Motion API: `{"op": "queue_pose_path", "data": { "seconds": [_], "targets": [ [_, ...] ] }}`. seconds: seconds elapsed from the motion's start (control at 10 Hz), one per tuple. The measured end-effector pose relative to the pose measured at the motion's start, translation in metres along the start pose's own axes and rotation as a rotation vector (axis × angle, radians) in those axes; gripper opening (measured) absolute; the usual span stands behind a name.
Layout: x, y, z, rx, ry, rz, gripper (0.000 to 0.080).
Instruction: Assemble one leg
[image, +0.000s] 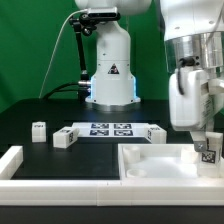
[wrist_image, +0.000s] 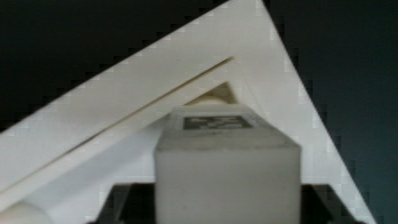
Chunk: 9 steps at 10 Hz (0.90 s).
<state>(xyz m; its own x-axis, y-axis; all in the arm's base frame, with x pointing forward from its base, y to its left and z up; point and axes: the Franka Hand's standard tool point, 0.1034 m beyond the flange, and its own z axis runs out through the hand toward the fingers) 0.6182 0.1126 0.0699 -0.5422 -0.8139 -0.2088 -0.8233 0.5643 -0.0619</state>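
Observation:
My gripper (image: 205, 148) is shut on a leg (image: 208, 153), a small white post with a black-and-white tag. It holds the leg upright over the right corner of the large white square tray-like part (image: 150, 160). In the wrist view the leg (wrist_image: 221, 150) fills the space between my dark fingers (wrist_image: 128, 200), tag end pointing at the tray's corner (wrist_image: 178, 80), where a small hole (wrist_image: 214, 98) shows just past the leg's end. I cannot tell whether the leg touches the tray. Three more legs lie on the table, two at the exterior view's left (image: 38, 130) (image: 64, 138) and one further right (image: 153, 135).
The marker board (image: 110, 129) lies flat behind the tray, in front of the robot base (image: 110, 75). A long white rail (image: 60, 178) runs along the front edge, with an upturned end (image: 12, 158) at the exterior view's left. The table is black, with a green backdrop.

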Motion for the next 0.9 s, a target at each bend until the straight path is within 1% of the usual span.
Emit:
{"op": "queue_pose_path", "data": {
  "seconds": [0.2,0.4,0.5,0.6,0.7,0.8,0.9],
  "targets": [
    [0.000,0.000,0.000,-0.004,-0.016,0.050,0.0291],
    [0.000,0.000,0.000,-0.006,-0.022,0.016,0.0291],
    [0.000,0.000,0.000,-0.006,-0.022,0.016,0.0446],
    [0.002,-0.003,-0.001,-0.004,-0.024,-0.095,0.0446],
    [0.006,-0.010,-0.003,-0.002,-0.031,-0.175,0.0598],
    [0.005,-0.009,-0.003,-0.001,-0.030,-0.160,0.0633],
    [0.005,-0.008,-0.003,-0.010,-0.024,-0.321,0.0633]
  ]
}}
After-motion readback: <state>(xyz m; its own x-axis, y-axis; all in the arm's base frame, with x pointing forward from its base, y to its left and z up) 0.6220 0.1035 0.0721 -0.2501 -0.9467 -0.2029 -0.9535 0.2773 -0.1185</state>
